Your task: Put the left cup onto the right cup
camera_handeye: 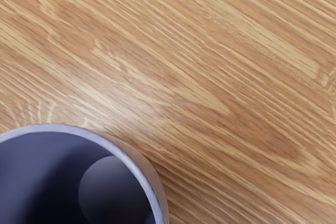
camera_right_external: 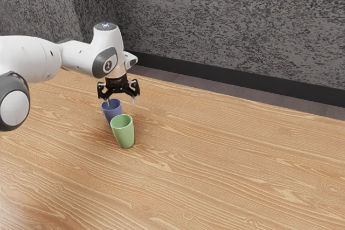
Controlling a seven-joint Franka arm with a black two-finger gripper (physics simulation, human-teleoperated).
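Observation:
A purple-blue cup (camera_right_external: 111, 110) stands upright on the wooden table (camera_right_external: 226, 154). A green cup (camera_right_external: 123, 130) stands right in front of it, nearly touching. My gripper (camera_right_external: 120, 99) hovers just above the purple cup's rim, open, with the fingers spread and one fingertip (camera_right_external: 109, 102) down near the rim. From the wrist camera I look straight down into the purple cup (camera_handeye: 58, 182), its rim and dark inside just under my hand.
Bare wood grain stretches to the exterior view's right and front. A dark speckled wall (camera_right_external: 232, 20) with a black baseboard runs behind the table's far edge. My white arm (camera_right_external: 48, 60) comes in from the exterior view's left.

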